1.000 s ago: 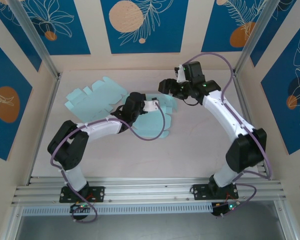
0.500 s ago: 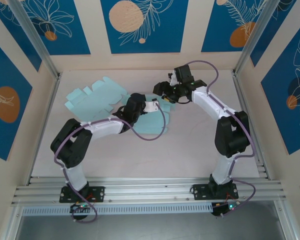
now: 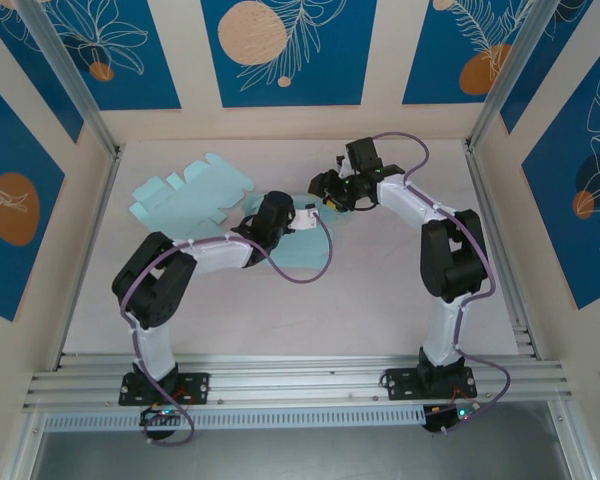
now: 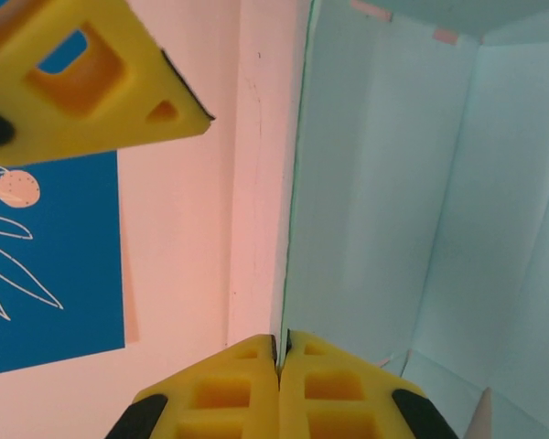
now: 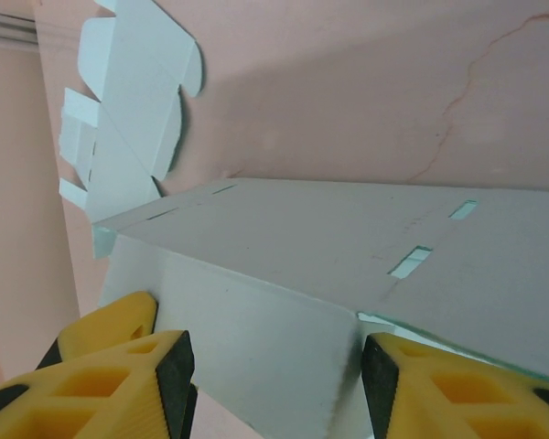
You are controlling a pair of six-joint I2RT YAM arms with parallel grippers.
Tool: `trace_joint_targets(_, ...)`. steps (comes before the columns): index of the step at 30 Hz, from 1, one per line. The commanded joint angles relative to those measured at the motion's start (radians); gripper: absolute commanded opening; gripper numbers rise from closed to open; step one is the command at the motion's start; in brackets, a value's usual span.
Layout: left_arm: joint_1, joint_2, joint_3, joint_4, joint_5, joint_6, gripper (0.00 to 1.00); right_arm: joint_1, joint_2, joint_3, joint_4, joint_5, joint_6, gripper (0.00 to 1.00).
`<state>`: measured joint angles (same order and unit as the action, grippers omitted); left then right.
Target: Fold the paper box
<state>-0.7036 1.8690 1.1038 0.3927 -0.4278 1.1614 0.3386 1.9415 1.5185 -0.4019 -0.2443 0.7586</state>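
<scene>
The pale blue paper box [image 3: 298, 243] lies partly folded mid-table, one panel raised. My left gripper [image 3: 302, 213] is shut on the thin edge of that upright panel [image 4: 393, 183]; its yellow fingers [image 4: 281, 343] meet on the sheet. My right gripper [image 3: 325, 192] is at the box's far side, open. In the right wrist view the right gripper [image 5: 274, 375] stands with a white flap [image 5: 265, 357] of the box between its spread fingertips [image 5: 176, 370], the flap face-on and not pinched. A yellow finger [image 4: 82, 78] of the right gripper hangs above the panel's edge.
A second flat, unfolded blue box blank [image 3: 190, 190] lies at the back left of the table, also visible as the blank [image 5: 128, 110] in the right wrist view. The table's back wall [image 3: 290, 120] rises close behind the grippers.
The right arm has swung left and down onto the box, and its jaws have narrowed around the flap. The left gripper stayed shut on the panel, shifting slightly.
</scene>
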Motion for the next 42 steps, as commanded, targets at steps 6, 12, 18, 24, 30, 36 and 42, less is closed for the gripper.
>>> trace_joint_targets(6, -0.018, 0.045, 0.08, -0.061, -0.006, -0.013, 0.0, -0.022, -0.097, -0.069, 0.0, 0.002, -0.083, 0.56)
trace_joint_targets(12, -0.01, 0.073, 0.124, -0.105, -0.017, -0.019, 0.0, -0.067, -0.244, -0.197, 0.031, 0.024, -0.092, 0.59)
trace_joint_targets(18, -0.011, 0.081, 0.135, -0.116, -0.021, -0.021, 0.0, -0.073, -0.392, -0.363, 0.056, 0.107, -0.091, 0.58)
trace_joint_targets(24, -0.011, 0.079, 0.141, -0.133, -0.028, -0.02, 0.0, -0.058, -0.47, -0.582, 0.202, 0.167, -0.001, 0.37)
trace_joint_targets(30, -0.009, 0.09, 0.164, -0.166, -0.031, -0.029, 0.0, -0.042, -0.365, -0.597, 0.27, 0.168, 0.042, 0.29)
trace_joint_targets(36, -0.008, 0.098, 0.16, -0.164, -0.044, -0.029, 0.0, -0.015, -0.247, -0.537, 0.311, 0.171, 0.036, 0.29)
trace_joint_targets(42, -0.008, 0.099, 0.147, -0.154, -0.053, -0.031, 0.0, 0.002, -0.148, -0.463, 0.313, 0.195, 0.027, 0.3)
